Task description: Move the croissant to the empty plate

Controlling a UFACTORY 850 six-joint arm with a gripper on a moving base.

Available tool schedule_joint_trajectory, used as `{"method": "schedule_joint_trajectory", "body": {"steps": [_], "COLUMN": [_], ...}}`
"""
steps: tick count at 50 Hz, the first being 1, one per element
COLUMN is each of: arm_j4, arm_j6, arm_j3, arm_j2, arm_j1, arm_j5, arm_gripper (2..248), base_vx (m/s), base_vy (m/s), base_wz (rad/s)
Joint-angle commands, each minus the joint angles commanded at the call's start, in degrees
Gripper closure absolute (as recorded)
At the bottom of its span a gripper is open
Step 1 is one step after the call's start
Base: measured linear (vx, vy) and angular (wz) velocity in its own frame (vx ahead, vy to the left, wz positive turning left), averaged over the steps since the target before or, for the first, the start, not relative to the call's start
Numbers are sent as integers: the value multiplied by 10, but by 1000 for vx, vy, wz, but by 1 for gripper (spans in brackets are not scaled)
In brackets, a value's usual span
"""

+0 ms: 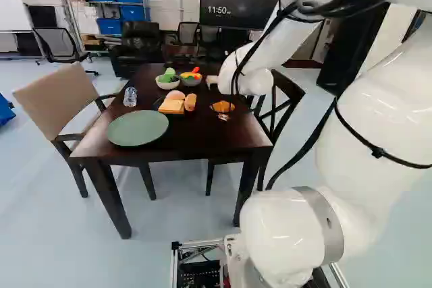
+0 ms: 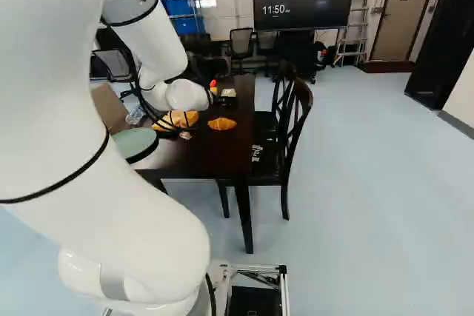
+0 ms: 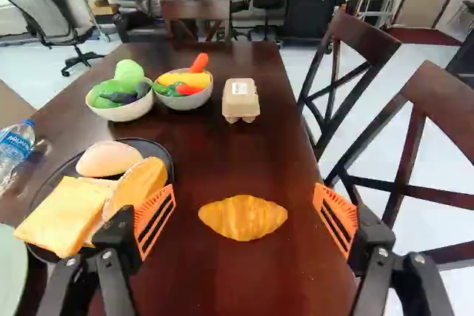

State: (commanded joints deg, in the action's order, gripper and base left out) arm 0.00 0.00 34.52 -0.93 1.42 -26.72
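Starting at the left of the left base view, finding the green plate point(image 1: 138, 128) on the dark bench point(image 1: 196, 131). Seeing no food upon it, so taking it for the goal and counting the placing as undone. Noticing just beyond it a water bottle point(image 1: 130, 96), playing no part in the work.

Going rightward, meeting the dark plate point(image 3: 158, 148), carrying a bun point(image 3: 109, 158) and other bread. Judging this one as not the goal, because of bearing food. Seeing farther back two bowls, holding vegetables point(image 3: 129, 73), and then a small egg carton point(image 3: 241, 100).

Coming next to the croissant point(image 3: 243, 217), lying directly on the bench, to the right of the dark plate and touching neither plate. Counting the picking, therefore, also as undone.

Looking at the claw point(image 3: 244, 192) in the wrist view: standing wide open, holding nothing, showing one finger on each side of the croissant, apparently without contact. Judging the approach as rather well advanced.

Leaving for the work, by judgement, nearly everything: bringing the claw down around the croissant, closing, lifting, carrying past the dark plate toward the left, lowering onto the green plate, opening and drawing back. Risking on this way, perhaps, a brushing against the bread.
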Motion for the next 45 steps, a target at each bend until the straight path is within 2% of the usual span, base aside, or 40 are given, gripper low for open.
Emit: {"method": "schedule_joint_trajectory", "body": {"steps": [25,45], "arm_j4": [0,0], "arm_j6": [0,0], "arm_j3": [57,105], "arm_j2": [23,67], "arm_j1": [-1,-2], "arm_j5": [81,156], "arm_gripper": [3,3], "base_vx": [0,0], "base_vy": [0,0], "base_wz": [0,0]}}
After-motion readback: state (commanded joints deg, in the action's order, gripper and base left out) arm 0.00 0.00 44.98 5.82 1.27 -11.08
